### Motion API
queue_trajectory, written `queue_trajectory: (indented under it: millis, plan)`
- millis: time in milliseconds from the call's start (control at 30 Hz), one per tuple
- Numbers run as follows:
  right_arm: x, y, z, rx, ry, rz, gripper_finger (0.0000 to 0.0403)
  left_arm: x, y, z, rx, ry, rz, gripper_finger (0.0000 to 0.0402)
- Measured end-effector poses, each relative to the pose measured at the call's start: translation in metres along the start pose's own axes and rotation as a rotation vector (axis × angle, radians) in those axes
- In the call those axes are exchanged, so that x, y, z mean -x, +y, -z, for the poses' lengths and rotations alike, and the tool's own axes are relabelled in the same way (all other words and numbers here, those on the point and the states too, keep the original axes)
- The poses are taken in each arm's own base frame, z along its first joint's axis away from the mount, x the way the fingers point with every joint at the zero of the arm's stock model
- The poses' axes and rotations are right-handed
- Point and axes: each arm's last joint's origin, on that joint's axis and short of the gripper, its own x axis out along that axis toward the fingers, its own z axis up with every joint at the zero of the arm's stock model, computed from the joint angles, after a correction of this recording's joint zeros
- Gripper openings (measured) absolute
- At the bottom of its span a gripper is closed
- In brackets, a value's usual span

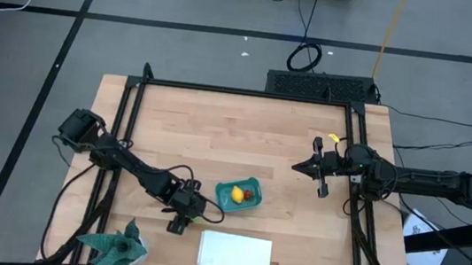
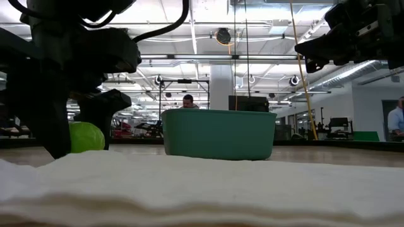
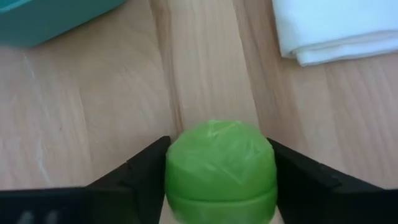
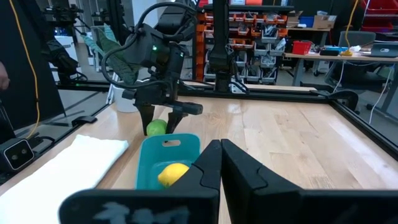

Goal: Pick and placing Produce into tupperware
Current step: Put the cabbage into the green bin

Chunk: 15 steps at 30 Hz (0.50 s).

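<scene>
The worktop [image 1: 245, 133] is pale wood planks edged by a black metal frame [image 1: 241, 92]. Around it lies a grey floor [image 1: 188, 2] crossed by dark tape lines, with black cables [image 1: 305, 56] coiled on it and a yellow cord [image 1: 392, 30] running across. In the low view, the room behind is a large hall with a white ceiling [image 2: 208, 12], strip lights [image 2: 252, 57], a white column [image 2: 221, 85] and a person [image 2: 187, 101] far off. The right wrist view shows shelving with red bins [image 4: 261, 25], a long bench [image 4: 336, 59] carrying clutter, and black stands.
</scene>
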Motion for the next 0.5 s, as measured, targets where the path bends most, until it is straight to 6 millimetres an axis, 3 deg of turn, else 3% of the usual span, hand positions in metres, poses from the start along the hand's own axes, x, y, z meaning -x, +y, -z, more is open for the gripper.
queue_trajectory:
  millis: [200, 500]
  plan:
    - [0.0, 0.0, 0.0, 0.0, 0.0, 0.0, 0.0, 0.01, 0.0, -0.001, -0.015, -0.024, 0.013, 0.0212]
    - [0.0, 0.0, -0.002, 0.001, -0.018, 0.0, 0.0, 0.046, 0.002, 0.007, -0.008, -0.03, -0.025, 0.0257]
